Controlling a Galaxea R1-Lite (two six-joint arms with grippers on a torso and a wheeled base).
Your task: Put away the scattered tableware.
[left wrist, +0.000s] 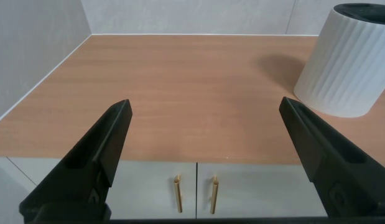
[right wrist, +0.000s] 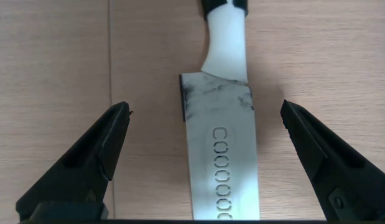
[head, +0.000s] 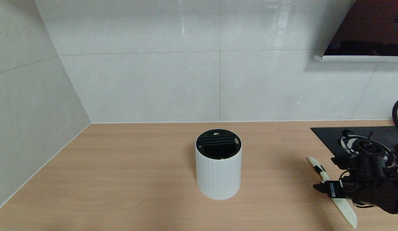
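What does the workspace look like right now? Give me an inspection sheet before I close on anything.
Surface: wooden countertop, dry and bare apart from the items below.
Job's things: white knife lying flat on the counter near the cooktop; white ribbed holder upright mid-counter, its black slotted insert holding no tableware that I can see.
Clutter: nothing seen.
Grippers: right gripper open above the knife, jaws either side of the blade near the handle; left gripper open and holding nothing, at the counter's front edge.
Cables: one black cable looping up by the right arm, clear of the knife.
Surroundings: black cooktop at right, range hood above, tiled wall, cabinet doors below.
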